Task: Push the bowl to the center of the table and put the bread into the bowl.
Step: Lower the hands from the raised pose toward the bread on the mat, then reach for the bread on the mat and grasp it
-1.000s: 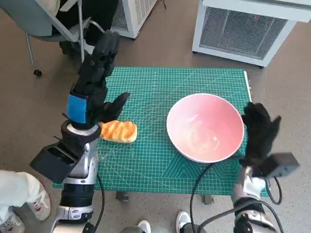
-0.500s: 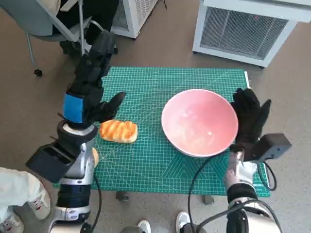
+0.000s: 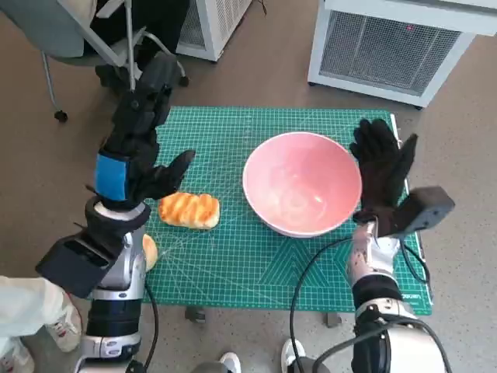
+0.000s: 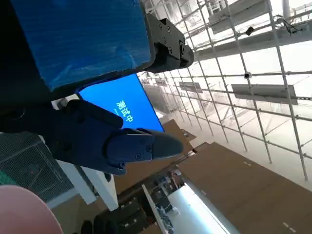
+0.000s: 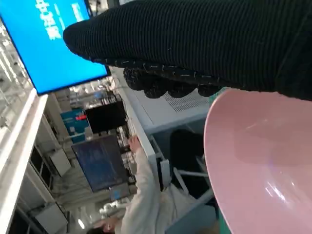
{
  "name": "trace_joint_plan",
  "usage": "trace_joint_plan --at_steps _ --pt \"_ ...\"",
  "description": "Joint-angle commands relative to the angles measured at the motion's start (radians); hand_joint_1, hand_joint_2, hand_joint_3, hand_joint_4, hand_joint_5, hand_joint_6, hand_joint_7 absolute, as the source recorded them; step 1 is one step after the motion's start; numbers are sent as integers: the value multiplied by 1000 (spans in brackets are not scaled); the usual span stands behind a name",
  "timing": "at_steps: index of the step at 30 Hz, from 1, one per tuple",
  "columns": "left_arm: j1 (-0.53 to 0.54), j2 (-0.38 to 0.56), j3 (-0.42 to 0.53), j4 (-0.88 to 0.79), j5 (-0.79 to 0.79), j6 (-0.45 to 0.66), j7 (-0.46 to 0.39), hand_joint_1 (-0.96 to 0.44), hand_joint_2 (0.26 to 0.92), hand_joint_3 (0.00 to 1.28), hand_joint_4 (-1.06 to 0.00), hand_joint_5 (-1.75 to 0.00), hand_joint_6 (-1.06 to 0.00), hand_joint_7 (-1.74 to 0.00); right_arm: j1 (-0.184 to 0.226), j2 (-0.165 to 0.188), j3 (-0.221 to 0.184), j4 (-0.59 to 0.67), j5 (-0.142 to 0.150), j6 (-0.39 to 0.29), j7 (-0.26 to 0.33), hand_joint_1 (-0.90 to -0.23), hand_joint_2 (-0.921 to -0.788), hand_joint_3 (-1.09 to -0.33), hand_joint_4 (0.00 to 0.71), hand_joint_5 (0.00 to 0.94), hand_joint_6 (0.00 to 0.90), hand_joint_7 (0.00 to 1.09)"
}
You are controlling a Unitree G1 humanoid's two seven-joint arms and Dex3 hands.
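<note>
Green mat [image 3: 233,256] on the table: right hand [image 3: 382,167], fingers spread and holding nothing, is pressing the bowl's [image 3: 301,183] right rim, table center lying left. Left hand [image 3: 136,148] is hovering open above the bread [image 3: 189,210].

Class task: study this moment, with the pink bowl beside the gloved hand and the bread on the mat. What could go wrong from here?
1. The right hand presses the bowl high at its rim, so the bowl might tip rather than slide.
2. The bread lies in the bowl's likely path; pushing too far could knock it.
3. The left hand hovers open above the bread; a hasty descent could squash it.
</note>
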Motion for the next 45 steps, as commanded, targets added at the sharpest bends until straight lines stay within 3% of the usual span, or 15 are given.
trace_joint_plan --at_steps 1,13,18,24,30,34,37,45 --pt "11 13 7 -11 6 -12 3 -585 921 313 -170 -3 -335 -2 -23 17 21 24 -34 62 -34 -570 -921 -892 179 1 16 550" --pt "30 19 12 -24 20 -16 11 -588 921 317 -169 -1 -334 -1 -62 10 63 27 -92 146 -67 -624 -921 -834 200 9 56 500" --pt "46 29 19 -32 25 -16 11 -589 921 318 -168 0 -327 0 -68 -10 69 20 -94 145 -57 -615 -921 -828 205 9 53 490" --pt "72 63 32 -30 53 -26 14 -576 921 323 -166 0 -325 0 -82 -27 80 -12 -103 59 -54 -591 -921 -850 212 9 43 481" --pt "89 154 36 -4 133 -37 -5 -584 921 332 -161 0 -311 0 -83 -29 100 -86 -104 -130 -11 -577 -921 -892 227 8 6 564" --pt "96 264 23 -4 224 4 -45 -607 921 341 -155 0 -298 0 -82 -26 107 -162 -62 -252 95 -572 -921 -906 235 9 0 615" --pt "100 357 1 -41 268 98 -117 -617 921 333 -155 -1 -291 0 -73 -28 122 -245 -13 -316 203 -586 -921 -903 241 11 -1 643" --pt "87 502 -88 -186 342 429 -303 -578 921 128 -182 -7 -333 -20 -29 -51 178 -441 120 -365 442 -604 -921 -851 265 22 -1 700"
